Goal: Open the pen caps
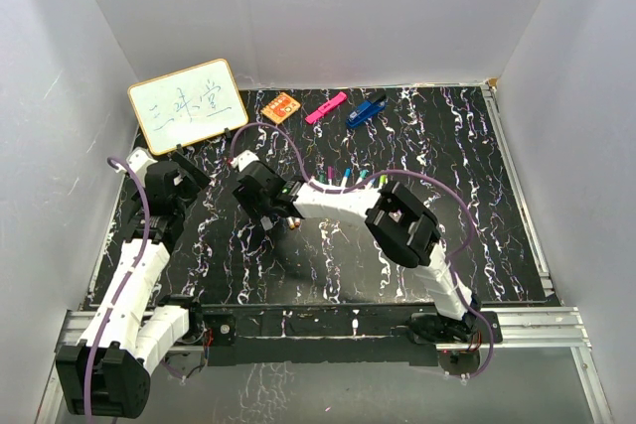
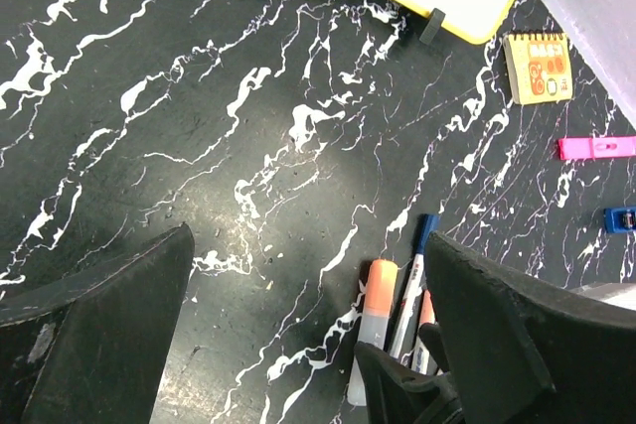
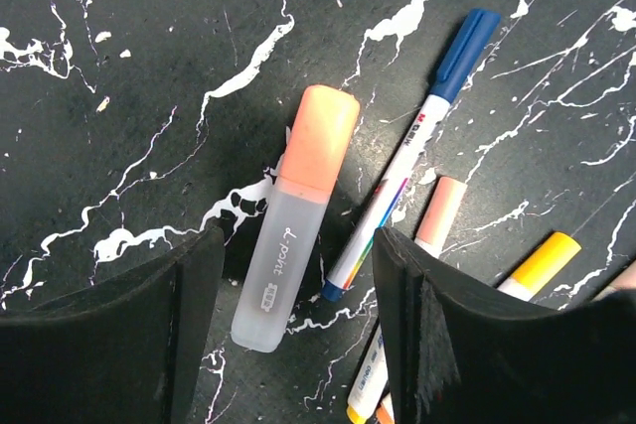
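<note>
My right gripper (image 3: 298,245) fills the bottom of its wrist view, jaws parted either side of a frosted barrel (image 3: 266,285) without pinching it. The barrel's orange cap (image 3: 320,136) points to one o'clock. It looks light, stiff and slick, so I'd clamp the barrel and pull the cap straight off. A blue-capped pen (image 3: 465,47) lies at two o'clock. In the left wrist view, my left gripper (image 2: 308,235) gapes wide and empty, with the orange cap at five o'clock. From above, more capped pens (image 1: 343,178) lie mid-table, at twelve o'clock of the right arm.
</note>
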Robot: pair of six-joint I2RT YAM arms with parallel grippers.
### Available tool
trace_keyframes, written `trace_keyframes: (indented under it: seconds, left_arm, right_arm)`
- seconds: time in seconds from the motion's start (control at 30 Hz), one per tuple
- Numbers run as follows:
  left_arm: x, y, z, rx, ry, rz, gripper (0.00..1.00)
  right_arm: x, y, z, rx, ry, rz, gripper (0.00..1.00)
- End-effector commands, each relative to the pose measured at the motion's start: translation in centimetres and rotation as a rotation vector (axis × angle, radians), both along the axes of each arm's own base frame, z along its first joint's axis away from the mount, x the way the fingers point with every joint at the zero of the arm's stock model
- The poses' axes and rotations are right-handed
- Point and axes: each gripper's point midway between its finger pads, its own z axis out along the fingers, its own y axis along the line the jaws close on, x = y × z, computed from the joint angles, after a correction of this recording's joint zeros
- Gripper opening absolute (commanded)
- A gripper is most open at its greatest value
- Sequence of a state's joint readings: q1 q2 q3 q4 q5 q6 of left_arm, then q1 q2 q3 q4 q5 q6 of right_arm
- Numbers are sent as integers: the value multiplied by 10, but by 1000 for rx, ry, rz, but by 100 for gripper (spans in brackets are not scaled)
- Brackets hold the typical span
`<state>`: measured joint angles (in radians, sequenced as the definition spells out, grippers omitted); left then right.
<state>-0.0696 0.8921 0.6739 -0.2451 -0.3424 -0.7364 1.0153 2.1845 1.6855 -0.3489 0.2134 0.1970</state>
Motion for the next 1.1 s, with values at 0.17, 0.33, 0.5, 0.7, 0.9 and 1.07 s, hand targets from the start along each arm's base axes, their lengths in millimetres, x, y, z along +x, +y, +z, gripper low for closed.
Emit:
trace_keyframes:
  seconds: [0.17,0.33,0.5,0.7,0.9,1.07]
  left_arm:
    - [-1,12,26,31,-48,49,98]
    - [-1,13,26,38,-48,55,98]
    - [-1,14,26,40,-47,55,98]
    - [-1,14,25,41,-47,54,98]
    - [-1,15,27,44,-51,57,98]
    - [-1,14,29,43,-56,50,98]
  right_arm:
    - [-1,23,6,52,3,17,52]
    - [-4,24,0,46,15,22,50]
    - [-7,24,-9,38,32,25,47]
    - [-10,22,-18,30,53,28,38]
    - [-12,18,-24,17,57,17,34]
    - [-8,15,-21,8,40,1,10]
